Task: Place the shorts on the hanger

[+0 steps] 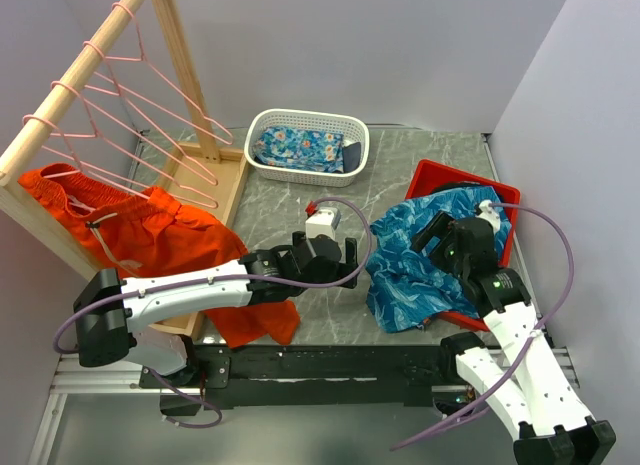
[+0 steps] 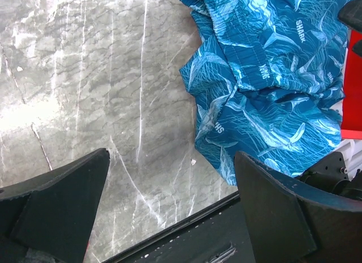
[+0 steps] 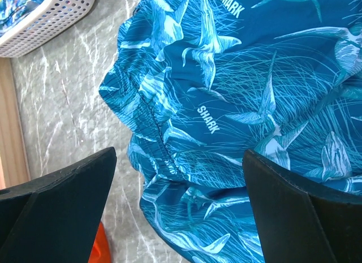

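Basket (image 1: pixel 262 125) holds floral cloth (image 1: pixel 296 145); orange shorts (image 1: pixel 160 237) over wooden rack (image 1: pixel 188 70) base.

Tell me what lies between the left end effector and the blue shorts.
Only a bare stretch of grey marble tabletop separates the left end effector from the shorts. The left wrist view shows it best.

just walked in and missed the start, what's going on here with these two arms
Two robot arms are closing in on the blue shark-print shorts, which lie crumpled partly in a red bin and partly on the table. The right tool is open directly over the fabric. The left tool, also open, is over bare table beside the shorts' edge. Neither grips anything. The pink hangers hang on the wooden rack, none picked up.
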Controlling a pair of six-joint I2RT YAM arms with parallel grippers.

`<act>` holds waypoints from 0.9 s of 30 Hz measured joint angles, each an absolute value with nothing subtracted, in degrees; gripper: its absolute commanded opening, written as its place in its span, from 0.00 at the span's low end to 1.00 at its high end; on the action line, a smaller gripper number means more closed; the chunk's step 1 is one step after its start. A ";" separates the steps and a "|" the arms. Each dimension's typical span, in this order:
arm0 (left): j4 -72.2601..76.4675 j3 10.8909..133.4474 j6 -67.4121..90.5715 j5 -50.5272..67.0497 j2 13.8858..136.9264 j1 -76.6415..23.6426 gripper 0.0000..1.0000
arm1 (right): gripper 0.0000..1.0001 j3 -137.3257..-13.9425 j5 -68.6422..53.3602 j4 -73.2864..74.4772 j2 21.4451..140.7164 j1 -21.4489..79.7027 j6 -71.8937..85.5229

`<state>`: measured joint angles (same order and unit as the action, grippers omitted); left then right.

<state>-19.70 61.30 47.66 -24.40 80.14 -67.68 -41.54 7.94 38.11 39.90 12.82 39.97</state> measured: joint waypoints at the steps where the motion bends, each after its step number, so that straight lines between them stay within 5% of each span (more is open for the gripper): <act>1: -19.77 61.30 47.64 -24.36 80.14 -67.68 0.97 | 1.00 -41.50 8.03 38.09 39.92 12.88 40.01; 17: -23.09 61.84 47.48 -23.79 80.03 -67.68 0.96 | 0.98 -40.38 10.31 34.83 47.83 12.80 43.22; 27: -25.21 62.92 47.68 -24.38 77.91 -67.70 0.96 | 0.76 -39.42 9.98 31.57 53.17 12.71 45.19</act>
